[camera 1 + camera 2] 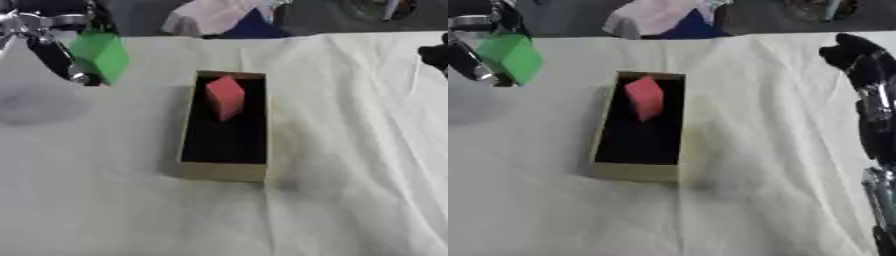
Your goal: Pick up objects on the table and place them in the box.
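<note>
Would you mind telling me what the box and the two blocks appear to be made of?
The box looks like cardboard: matte tan walls, thin rim, dark inside. The red block inside it and the green block held in the left hand look like foam or painted wood: flat colour, no gloss, crisp edges. Which one is unclear.

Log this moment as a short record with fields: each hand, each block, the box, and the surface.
left hand: raised at the upper left, fingers curled round the green block
green block: held above the table, left of the box, not yet over it
red block: inside the box, at its far end, tilted
box: open, tan walls, dark interior, mid-table
right hand: at the right edge, apart from the box, holding nothing; finger pose unclear
surface: white cloth
</note>
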### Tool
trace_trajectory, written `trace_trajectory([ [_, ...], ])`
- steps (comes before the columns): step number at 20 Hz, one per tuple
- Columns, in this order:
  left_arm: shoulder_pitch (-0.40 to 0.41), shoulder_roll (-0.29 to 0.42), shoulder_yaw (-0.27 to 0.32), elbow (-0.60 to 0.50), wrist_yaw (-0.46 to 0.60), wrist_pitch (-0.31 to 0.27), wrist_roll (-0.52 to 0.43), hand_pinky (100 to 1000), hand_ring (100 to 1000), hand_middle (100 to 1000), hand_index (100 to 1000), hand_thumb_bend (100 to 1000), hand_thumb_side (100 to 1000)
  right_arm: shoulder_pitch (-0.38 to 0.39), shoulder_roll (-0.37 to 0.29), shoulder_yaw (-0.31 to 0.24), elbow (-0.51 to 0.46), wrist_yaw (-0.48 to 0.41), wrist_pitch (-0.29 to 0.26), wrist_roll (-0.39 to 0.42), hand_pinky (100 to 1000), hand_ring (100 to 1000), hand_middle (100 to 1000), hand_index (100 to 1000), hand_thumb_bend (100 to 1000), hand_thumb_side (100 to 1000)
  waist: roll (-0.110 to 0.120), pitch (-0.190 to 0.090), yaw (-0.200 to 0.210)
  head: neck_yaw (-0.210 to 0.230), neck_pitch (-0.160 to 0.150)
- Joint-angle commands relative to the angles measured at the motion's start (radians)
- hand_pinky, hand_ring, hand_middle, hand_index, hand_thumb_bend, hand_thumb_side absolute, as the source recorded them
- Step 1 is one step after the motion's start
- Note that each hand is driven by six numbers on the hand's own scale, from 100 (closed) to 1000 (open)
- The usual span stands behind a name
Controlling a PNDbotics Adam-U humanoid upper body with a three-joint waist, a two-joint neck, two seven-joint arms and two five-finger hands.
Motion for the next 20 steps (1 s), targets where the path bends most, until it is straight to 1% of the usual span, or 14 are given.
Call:
trace_trajectory([
  [1,-0.034,-0.017,-0.014,-0.039,0.029,0.003,-0.022,549,597,604,685,357,100,-0.013,-0.029,-0.002,-0.017,-0.008,-0.003,0.001,858,811,692,862,100,921,0.0,-0.018,-0.002,-0.011,0.005],
  [4,-0.045,-0.061,-0.03,-0.048,0.049,0.015,-0.034,545,589,597,684,322,100,-0.014,-0.029,-0.001,-0.017,-0.01,-0.003,0.003,858,811,692,862,100,922,0.0,-0.018,-0.005,-0.017,0.005],
  [12,-0.059,-0.148,-0.076,-0.042,0.072,0.054,-0.041,541,581,591,685,300,100,-0.017,-0.026,0.001,-0.017,-0.014,0.001,0.008,858,811,691,862,100,922,0.004,-0.018,-0.012,-0.013,0.005],
  [20,-0.056,-0.218,-0.13,-0.053,0.083,0.059,-0.038,541,577,588,688,281,100,-0.024,-0.025,-0.002,-0.017,-0.018,0.007,0.005,858,811,691,861,100,920,0.006,-0.017,-0.018,-0.01,0.005],
])
